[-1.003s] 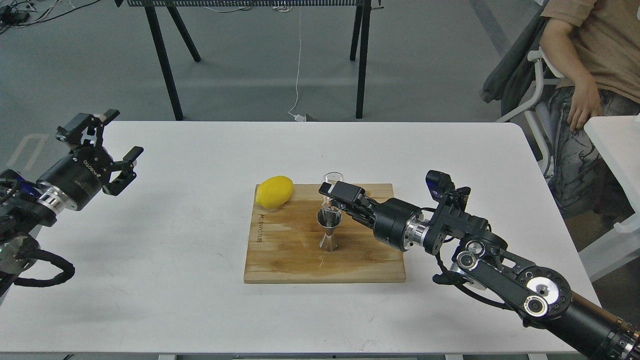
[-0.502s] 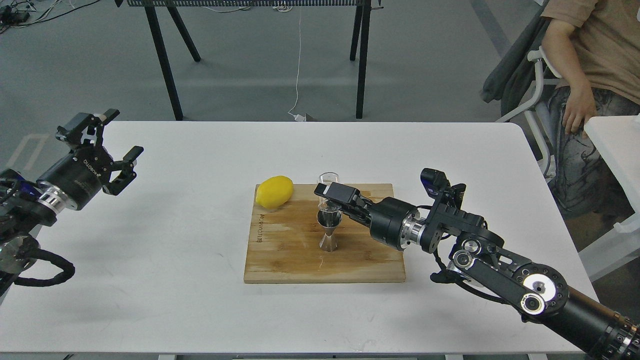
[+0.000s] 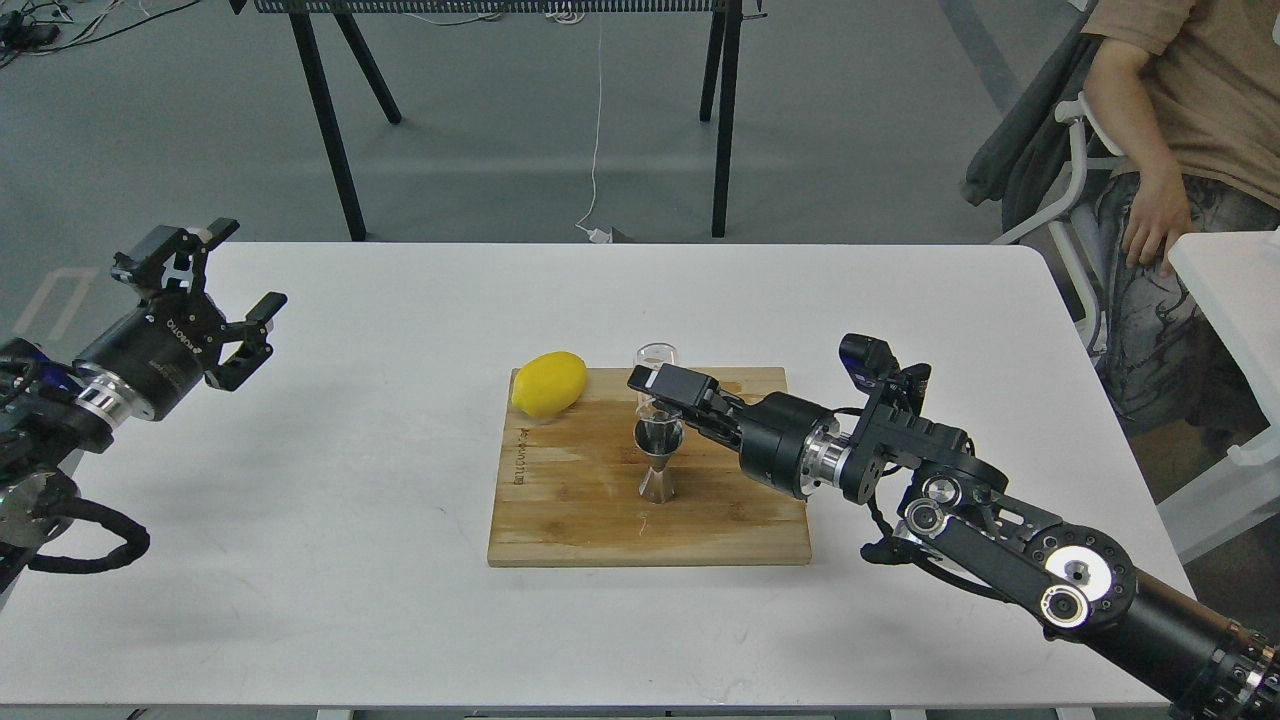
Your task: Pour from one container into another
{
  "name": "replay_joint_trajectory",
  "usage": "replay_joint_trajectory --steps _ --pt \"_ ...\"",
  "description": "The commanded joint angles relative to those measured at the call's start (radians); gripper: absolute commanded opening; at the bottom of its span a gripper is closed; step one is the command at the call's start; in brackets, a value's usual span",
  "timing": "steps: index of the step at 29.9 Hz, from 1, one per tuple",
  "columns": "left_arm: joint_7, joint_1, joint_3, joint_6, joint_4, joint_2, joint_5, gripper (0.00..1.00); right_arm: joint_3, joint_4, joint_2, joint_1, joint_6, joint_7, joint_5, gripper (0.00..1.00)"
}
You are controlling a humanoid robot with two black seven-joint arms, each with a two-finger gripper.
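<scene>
The clear glass cup (image 3: 657,360) is tipped in the air above the wooden cutting board (image 3: 580,500), its lower half hidden by my right gripper (image 3: 655,392), which is shut on it. Under the cup's mouth stands the steel hourglass jigger (image 3: 659,458), upright on the board. Far to the left, my left gripper (image 3: 228,283) hangs open above the white table (image 3: 350,560), holding nothing.
A yellow lemon (image 3: 549,382) lies at the board's back left corner. A seated person (image 3: 1180,150) is at the far right beyond the table's edge, beside a second white table (image 3: 1230,300). Black trestle legs (image 3: 330,120) stand behind the table.
My right gripper has shifted the glass cup slightly to the left, over the jigger. The left arm has not moved.
</scene>
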Motion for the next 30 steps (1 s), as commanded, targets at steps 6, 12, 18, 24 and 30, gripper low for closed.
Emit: replay_joint_trajectory --steps 6,12,18,24,30 --pt "0.0 0.001 0.0 0.0 0.0 0.0 0.0 0.92 0.017 -0.001 0.003 -0.005 -0.008 0.0 0.02 0.47" --pt "0.0 0.001 0.0 0.0 0.0 0.0 0.002 0.92 0.071 0.009 0.015 -0.027 -0.026 0.018 0.179 0.47" --pt "0.0 0.001 0.0 0.0 0.0 0.0 0.002 0.92 0.206 0.03 0.038 -0.073 -0.044 0.02 0.492 0.47" --pt "0.0 0.001 0.0 0.0 0.0 0.0 0.002 0.92 0.399 0.024 0.086 -0.159 -0.055 0.015 0.783 0.47" --pt "0.0 0.001 0.002 0.0 0.0 0.0 0.002 0.92 0.597 0.013 0.086 -0.262 -0.063 0.015 1.127 0.47"
